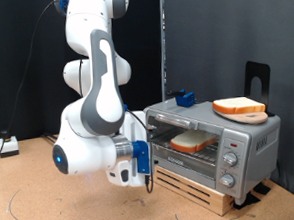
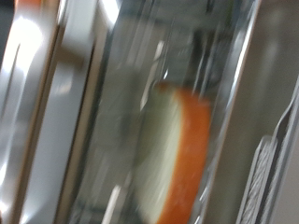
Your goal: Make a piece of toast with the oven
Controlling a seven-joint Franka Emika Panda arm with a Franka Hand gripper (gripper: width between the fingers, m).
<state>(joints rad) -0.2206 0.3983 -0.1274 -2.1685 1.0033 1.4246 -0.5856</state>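
The silver-grey oven stands on a low wooden crate at the exterior view's right, its glass door apparently shut. The piece of toast, pale with an orange-brown crust, lies on the rack inside, seen through the glass. The blurred wrist view shows it close up behind the door. My gripper hangs at the oven's left front corner, just left of the door, with nothing seen between its fingers. The fingers do not show clearly in the wrist view.
A tan flat board and a small blue block lie on the oven's top. A black stand rises behind the oven. The wooden crate juts out below the door. Cables lie on the table at the left.
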